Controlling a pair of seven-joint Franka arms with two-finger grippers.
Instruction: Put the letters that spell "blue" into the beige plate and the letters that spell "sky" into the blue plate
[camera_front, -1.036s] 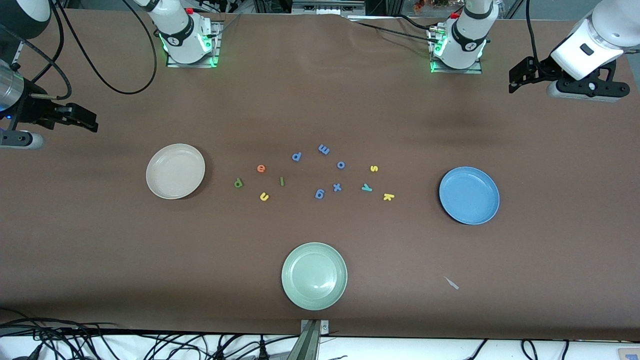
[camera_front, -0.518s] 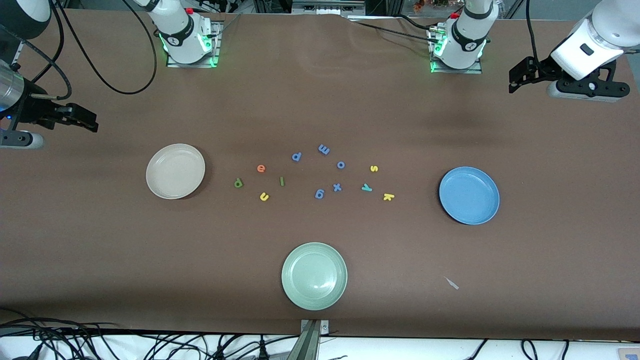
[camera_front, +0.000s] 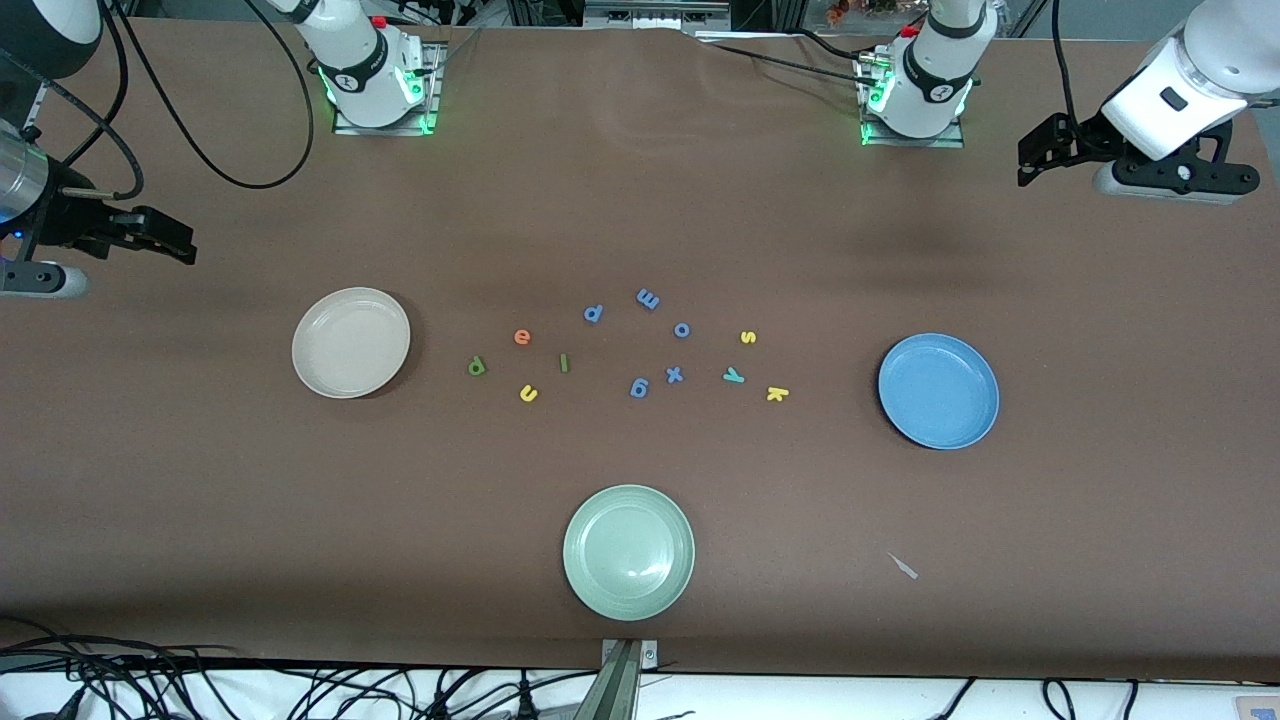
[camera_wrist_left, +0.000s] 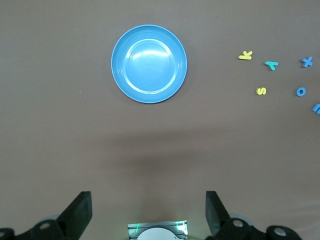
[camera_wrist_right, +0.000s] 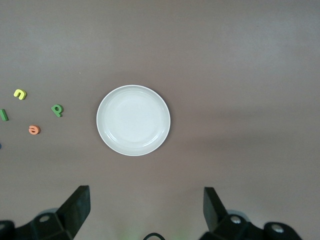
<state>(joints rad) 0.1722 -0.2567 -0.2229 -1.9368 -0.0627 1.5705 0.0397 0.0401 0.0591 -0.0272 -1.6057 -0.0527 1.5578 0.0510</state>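
We see both hands, left hand (camera_front: 1040, 150) and right hand (camera_front: 160, 238), wide open, empty; right arm lies nearer the small green foam b (camera_front: 476, 366) beside the round beige plate (camera_front: 350, 342).

Place: a robotics lab test bench.
Table (camera_front: 640, 200): covered in plain brown sheeting, arm bases (camera_front: 372, 75) bolted to metal plates with green lights.
Cabling (camera_front: 180, 685): black cables in loose tangles along the white edge nearest the front camera.
Props: foam letters (camera_front: 640, 345) and plastic plates laid out.
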